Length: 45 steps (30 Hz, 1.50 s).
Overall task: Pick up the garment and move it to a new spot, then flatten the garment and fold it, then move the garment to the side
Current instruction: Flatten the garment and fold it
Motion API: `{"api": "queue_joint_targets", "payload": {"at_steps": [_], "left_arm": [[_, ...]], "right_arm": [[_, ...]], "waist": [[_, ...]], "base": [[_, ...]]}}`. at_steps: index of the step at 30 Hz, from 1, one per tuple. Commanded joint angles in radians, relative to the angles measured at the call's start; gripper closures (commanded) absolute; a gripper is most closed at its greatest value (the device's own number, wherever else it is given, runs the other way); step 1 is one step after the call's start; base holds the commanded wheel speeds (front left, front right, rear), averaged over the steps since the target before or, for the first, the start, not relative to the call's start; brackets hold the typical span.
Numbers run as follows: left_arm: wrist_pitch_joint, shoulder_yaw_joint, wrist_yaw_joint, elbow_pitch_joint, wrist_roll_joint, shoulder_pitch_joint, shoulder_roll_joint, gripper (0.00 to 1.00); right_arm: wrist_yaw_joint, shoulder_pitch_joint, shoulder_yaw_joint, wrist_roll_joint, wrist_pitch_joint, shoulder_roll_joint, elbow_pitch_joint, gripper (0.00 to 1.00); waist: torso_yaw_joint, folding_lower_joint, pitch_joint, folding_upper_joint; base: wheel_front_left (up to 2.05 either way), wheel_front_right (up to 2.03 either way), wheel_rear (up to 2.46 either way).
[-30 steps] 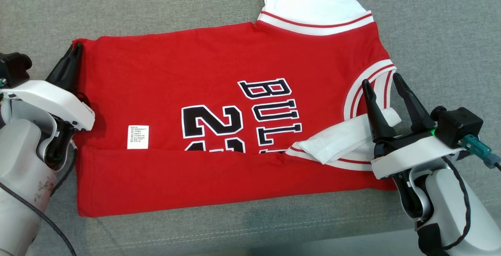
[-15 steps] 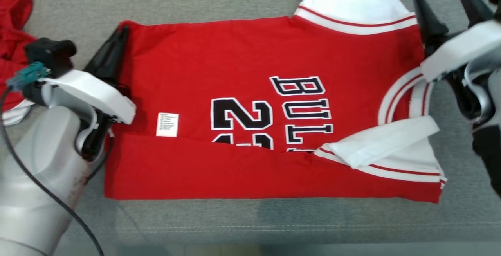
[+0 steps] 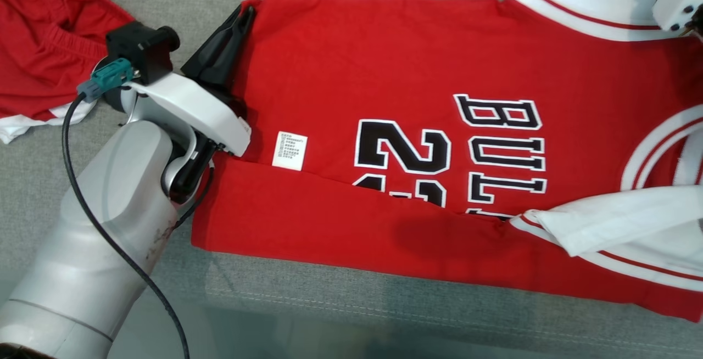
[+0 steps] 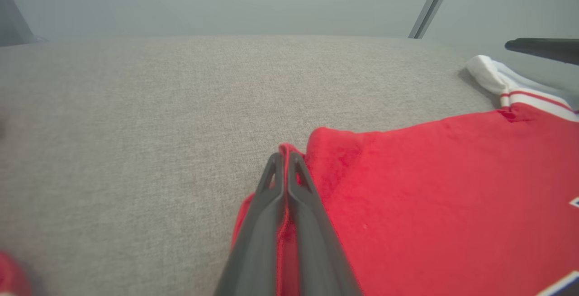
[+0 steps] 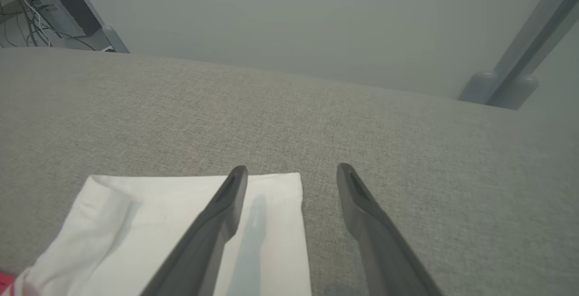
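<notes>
- Lying well to the left of the red basketball jersey [image 3: 395, 73], a second red garment [image 3: 44, 35] is sitting crumpled on the grey upholstered surface [image 3: 384, 315].
- At the jersey's far hem corner, the left gripper [image 4: 285, 158] is pinching tight on the red fabric, and a thin fold of cloth is showing between its closed fingers.
- The jersey itself is lying flat across the surface with its hem to the left. Its near long edge is already folded up over the lower part of the number, and a white care label [image 3: 290, 150] is showing just inside the hem.
- The cloth is looking light, soft and limp, so it will probably be sagging and dragging if lifted by one corner alone. Corners and edges are offering the surest hold.
- Toward the jersey's collar end, a white sleeve [image 3: 620, 222] is lying doubled over the near fold.
- Above the jersey's far white sleeve [image 5: 181, 223], the right gripper [image 5: 291, 168] is hovering with its fingers spread wide, holding nothing. That sleeve's edge is looking like the matching place to grip.
</notes>
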Motion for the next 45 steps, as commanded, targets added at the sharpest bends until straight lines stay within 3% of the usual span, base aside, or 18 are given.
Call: {"api": "queue_joint_targets", "payload": {"at_steps": [1,13,15,16,17,18,19,20,28,34,45], "left_arm": [[-0.006,0.026,0.000,-0.019,0.006,-0.032,0.034,1.00],[-0.006,0.037,0.000,-0.029,0.025,-0.040,0.023,1.00],[-0.006,0.038,0.000,-0.030,0.026,-0.041,0.023,1.00],[-0.006,0.039,0.000,-0.030,0.026,-0.042,0.024,1.00],[-0.006,0.039,0.000,-0.030,0.026,-0.042,0.024,1.00],[-0.006,0.039,0.000,-0.030,0.027,-0.043,0.025,1.00],[-0.006,0.041,0.000,-0.031,0.027,-0.043,0.026,1.00],[-0.006,0.044,0.000,-0.032,0.028,-0.044,0.027,1.00],[-0.006,0.055,0.000,-0.033,0.030,-0.026,0.061,1.00],[-0.006,0.052,0.000,-0.046,0.008,0.006,0.105,1.00],[-0.006,-0.008,0.000,-0.046,-0.058,0.069,0.214,1.00]], "right_arm": [[-0.003,-0.004,0.010,0.006,0.013,0.007,-0.004,0.00],[-0.003,-0.067,0.061,0.026,0.050,0.022,0.111,0.00],[-0.003,-0.068,0.076,0.035,0.058,0.028,0.116,0.23],[-0.003,-0.070,0.083,0.041,0.058,0.030,0.115,0.54],[-0.003,-0.070,0.083,0.041,0.058,0.030,0.115,0.54],[-0.003,-0.072,0.088,0.046,0.050,0.030,0.111,0.67],[-0.003,-0.074,0.094,0.051,0.045,0.028,0.110,0.95],[-0.003,-0.074,0.100,0.057,0.042,0.027,0.108,1.00],[-0.003,-0.054,0.133,0.122,-0.067,0.002,0.049,1.00],[-0.003,0.014,0.158,0.249,-0.127,-0.042,-0.070,1.00],[-0.003,0.149,0.215,0.400,-0.141,-0.149,-0.269,1.00]], "waist": [[0.014,0.0000,0.014,0.0000],[0.028,0.0000,0.036,0.0000],[0.028,0.0000,0.037,0.0000],[0.027,0.0000,0.039,0.0000],[0.027,0.0000,0.039,0.0000],[0.026,0.0000,0.039,0.0000],[0.024,0.0000,0.040,0.0000],[0.023,0.0000,0.040,0.0000],[-0.013,0.0000,0.021,0.0000],[-0.045,0.0000,-0.020,0.0000],[-0.111,0.0000,-0.096,0.0000]], "base": [[0.00,0.00,0.00],[0.00,0.00,0.00],[0.00,0.00,0.00],[0.00,0.00,0.00],[0.00,0.00,0.00],[0.00,0.00,0.00],[0.00,0.00,0.00],[0.00,0.00,0.00],[0.00,0.00,0.00],[0.00,0.00,0.00],[0.00,0.00,0.00]]}}
